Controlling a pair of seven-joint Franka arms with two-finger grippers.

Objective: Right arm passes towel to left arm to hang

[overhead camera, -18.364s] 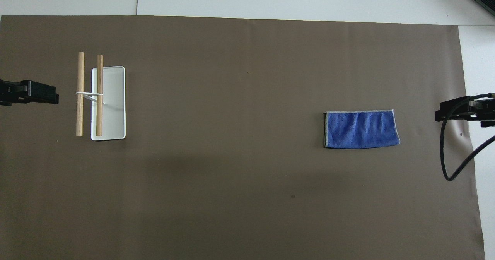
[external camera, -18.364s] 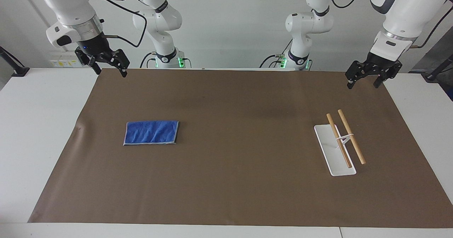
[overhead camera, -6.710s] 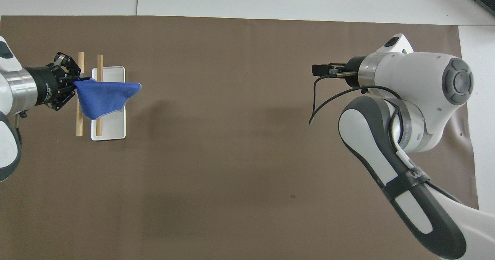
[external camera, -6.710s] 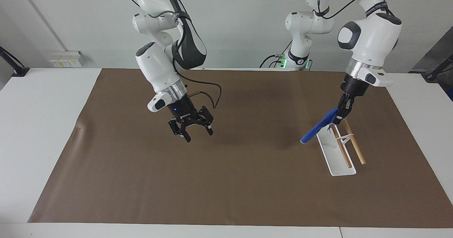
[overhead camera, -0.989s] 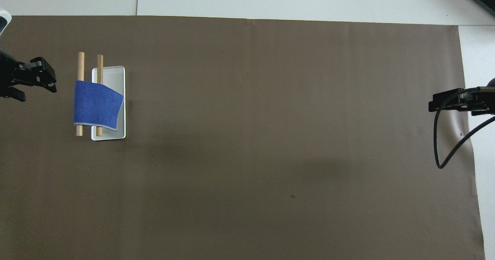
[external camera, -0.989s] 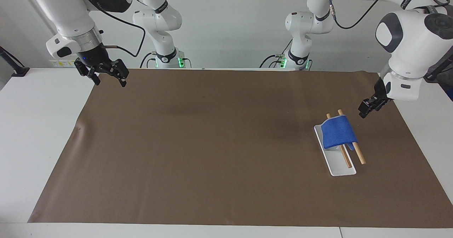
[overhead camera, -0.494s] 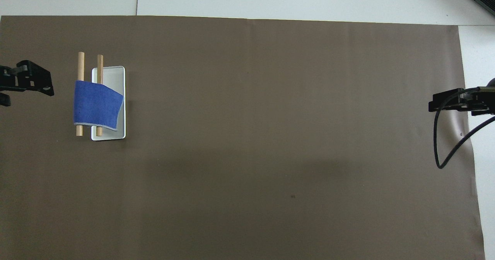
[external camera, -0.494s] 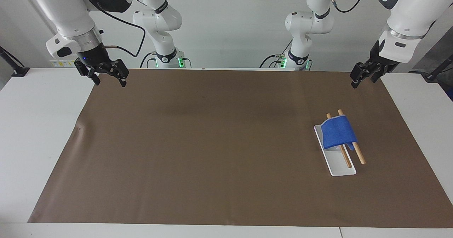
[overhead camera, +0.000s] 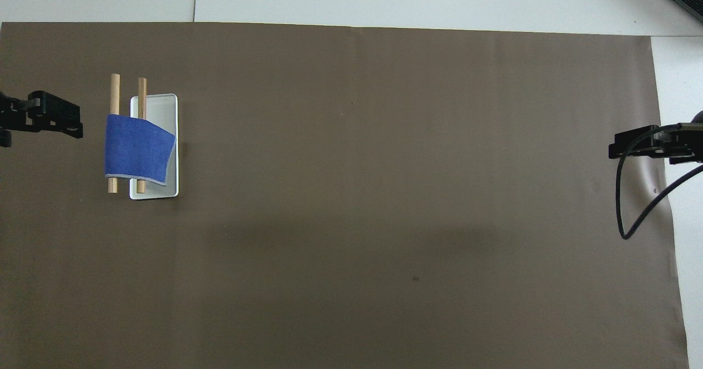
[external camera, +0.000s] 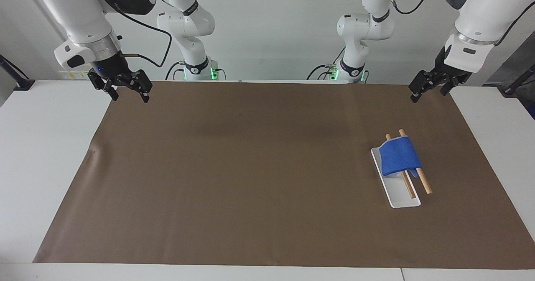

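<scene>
The blue towel (external camera: pixel 400 160) is lying draped across both wooden bars (external camera: pixel 422 179) of the small rack, whose white base tray (external camera: pixel 400 196) is sitting on the brown mat (external camera: pixel 250 180) toward the left arm's end of the counter (external camera: pixel 46 155). The cloth is sagging over the two rods with one edge hanging toward the tray, and the rods' bare ends are sticking out on either side of it, so its own weight across the two supports is what is keeping it in place; judged from that, the hanging looks done. The left claw (external camera: pixel 429 88) is hovering empty high over the mat's edge at the left arm's end, well apart from the rack, fingers spread wide, which fits a claw that has nothing more to hold. The right claw (external camera: pixel 124 86) is waiting over the mat's edge at the right arm's end, its fingers splayed wide and gripping nothing. In the overhead view the towel (overhead camera: pixel 137 149) is covering the middle of both bars, and only the tips of the left claw (overhead camera: pixel 46 121) and right claw (overhead camera: pixel 637 144) are showing at the mat's two ends, clear of the work.
</scene>
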